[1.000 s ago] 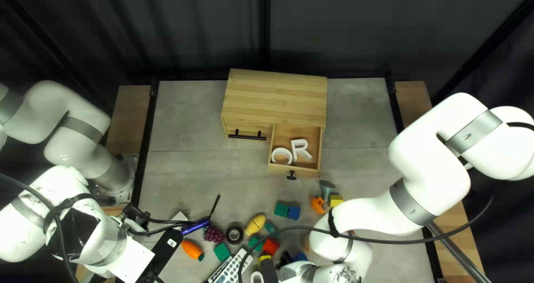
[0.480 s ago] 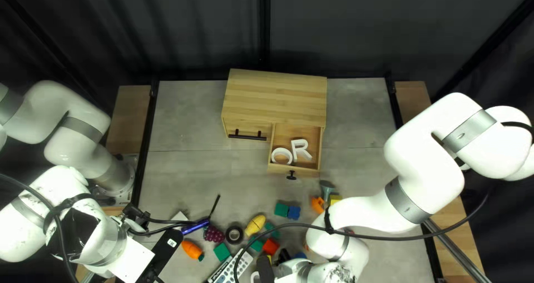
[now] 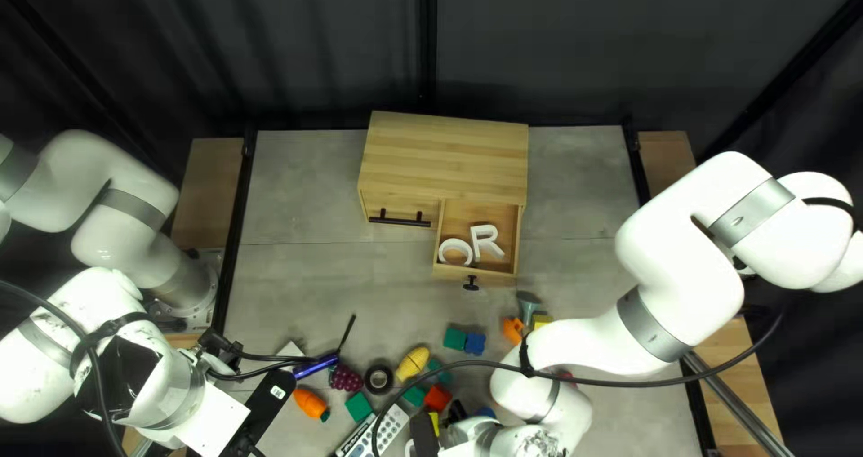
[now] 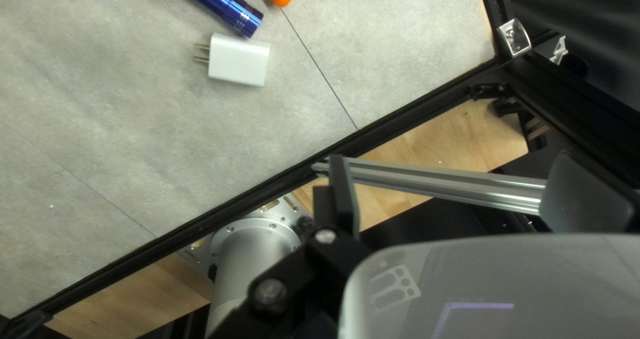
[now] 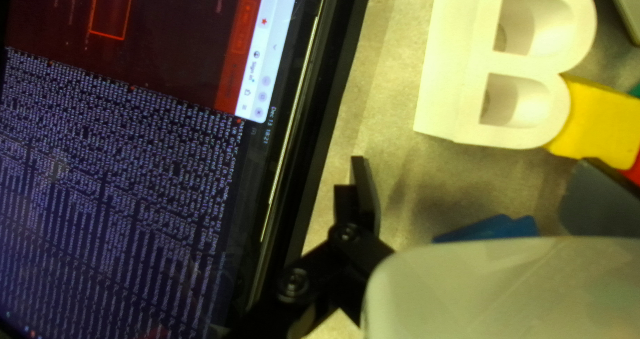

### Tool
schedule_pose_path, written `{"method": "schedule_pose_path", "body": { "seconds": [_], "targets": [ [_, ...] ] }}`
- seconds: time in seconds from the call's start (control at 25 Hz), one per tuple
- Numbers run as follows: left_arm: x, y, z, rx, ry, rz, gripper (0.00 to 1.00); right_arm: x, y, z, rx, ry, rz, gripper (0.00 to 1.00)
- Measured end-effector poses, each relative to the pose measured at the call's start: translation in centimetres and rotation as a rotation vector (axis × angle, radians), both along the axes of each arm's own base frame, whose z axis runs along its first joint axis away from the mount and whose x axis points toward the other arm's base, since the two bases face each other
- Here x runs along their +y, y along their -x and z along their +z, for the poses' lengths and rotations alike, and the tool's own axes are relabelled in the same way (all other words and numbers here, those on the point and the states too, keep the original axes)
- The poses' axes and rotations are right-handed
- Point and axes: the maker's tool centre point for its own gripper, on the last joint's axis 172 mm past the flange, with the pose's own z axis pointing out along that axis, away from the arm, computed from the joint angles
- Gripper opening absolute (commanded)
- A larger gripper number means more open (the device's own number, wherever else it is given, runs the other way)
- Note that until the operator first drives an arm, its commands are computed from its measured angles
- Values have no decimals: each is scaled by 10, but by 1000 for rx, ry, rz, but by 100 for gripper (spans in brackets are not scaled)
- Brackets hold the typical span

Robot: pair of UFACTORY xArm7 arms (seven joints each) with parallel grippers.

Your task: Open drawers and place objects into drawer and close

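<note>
Drawer [image 3: 494,275] pulled out from the wooden cabinet [image 3: 447,156], unchanged; white letters O [image 3: 456,242] and R [image 3: 477,244] lie inside, as before. The change is in my right arm [image 3: 589,342]: over the last second it shifted toward the left of the top left view, bringing its gripper nearer the table's white letter B [image 5: 477,59]. In the right wrist view B lies ahead of the right gripper [image 5: 473,172], touching a yellow block [image 5: 597,122]; jaws spread, nothing pinched. I judge B the next pick; fingers could snag the block. Left gripper [image 4: 460,172] also spread and empty, its arm unmoved, white charger [image 4: 239,60] ahead. Closing the drawer remains.
</note>
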Motion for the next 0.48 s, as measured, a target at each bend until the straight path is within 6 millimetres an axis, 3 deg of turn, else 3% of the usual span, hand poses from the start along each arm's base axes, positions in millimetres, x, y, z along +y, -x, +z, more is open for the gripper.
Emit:
{"method": "schedule_pose_path", "body": {
  "seconds": [0.48],
  "targets": [
    [0,0,0,0,0,0,100,-3,4,-2,81,59,-29,100]
  ]
}}
